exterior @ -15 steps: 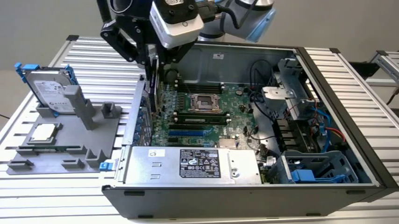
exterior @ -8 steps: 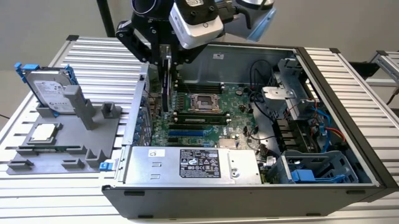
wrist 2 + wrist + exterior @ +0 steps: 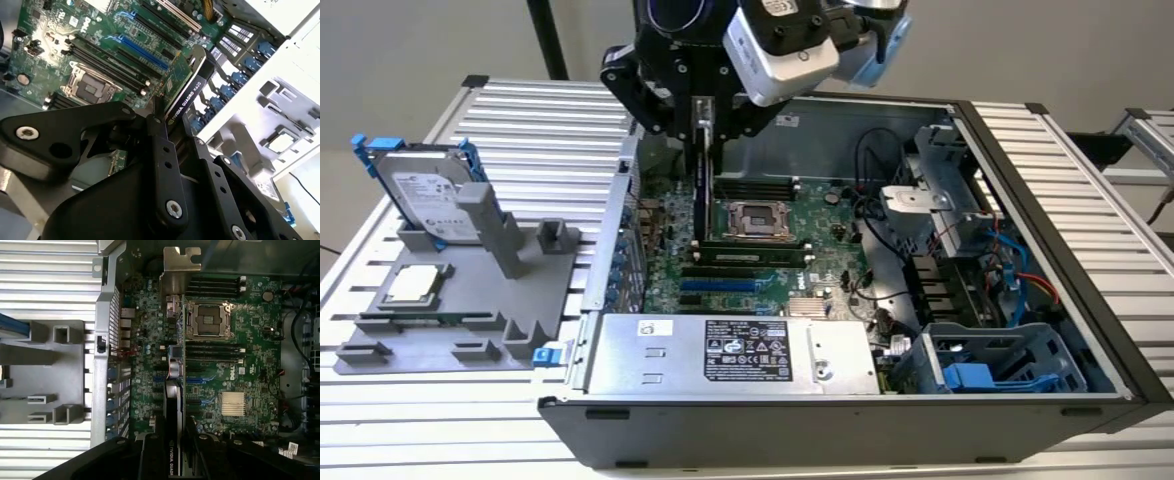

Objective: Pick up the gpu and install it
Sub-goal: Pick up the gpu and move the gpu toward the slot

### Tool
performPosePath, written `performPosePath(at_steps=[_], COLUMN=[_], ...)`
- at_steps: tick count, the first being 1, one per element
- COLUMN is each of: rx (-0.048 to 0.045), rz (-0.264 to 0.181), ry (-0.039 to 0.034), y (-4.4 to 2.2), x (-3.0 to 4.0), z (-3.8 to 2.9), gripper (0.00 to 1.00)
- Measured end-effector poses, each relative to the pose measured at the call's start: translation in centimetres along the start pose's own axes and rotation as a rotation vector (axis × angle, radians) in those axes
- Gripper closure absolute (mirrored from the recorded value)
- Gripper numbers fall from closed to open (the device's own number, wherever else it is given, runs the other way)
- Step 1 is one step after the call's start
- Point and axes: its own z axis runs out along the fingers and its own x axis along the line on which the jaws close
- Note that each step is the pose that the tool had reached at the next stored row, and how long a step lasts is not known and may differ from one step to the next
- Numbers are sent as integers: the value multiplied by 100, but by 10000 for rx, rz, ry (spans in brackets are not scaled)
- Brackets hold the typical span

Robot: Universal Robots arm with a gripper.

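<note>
Pickup part looks sorted. The claw (image 3: 704, 125) is clamped on the gpu (image 3: 706, 190), one finger on each flat face, and the card hangs straight down from it, standing on edge. In the second wrist view you can see the fingers (image 3: 159, 145) pinching the black shroud edge of the card. In the first wrist view it's edge-on, with the silver end bracket (image 3: 181, 260) at the far tip away from the claw.

Directly under the claw is the motherboard (image 3: 774, 250) inside the open computer case (image 3: 1041, 200), so the card is already over where it has to go. It doesn't read as installed to me, though. The lower edge looks to be above the board, roughly over the CPU socket (image 3: 758, 218) area rather than down in the blue slots (image 3: 720, 285), which sit a bit off to one side of the claw.

The grey stand (image 3: 480, 300) with the hard drive (image 3: 420, 190) sits on the worktop (image 3: 534, 120), well apart from the claw, outside the case.

So I'd call it grabbed and carried over, with lining up and seating left.
</note>
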Motion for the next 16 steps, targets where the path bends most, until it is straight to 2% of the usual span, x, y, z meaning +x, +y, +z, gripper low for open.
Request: performPosePath(at_steps=[9, 16], rx=[1, 1], rz=[0, 0], ry=[0, 0], y=[-1, -2], x=[-183, -276], z=[2, 3], gripper=[100, 100])
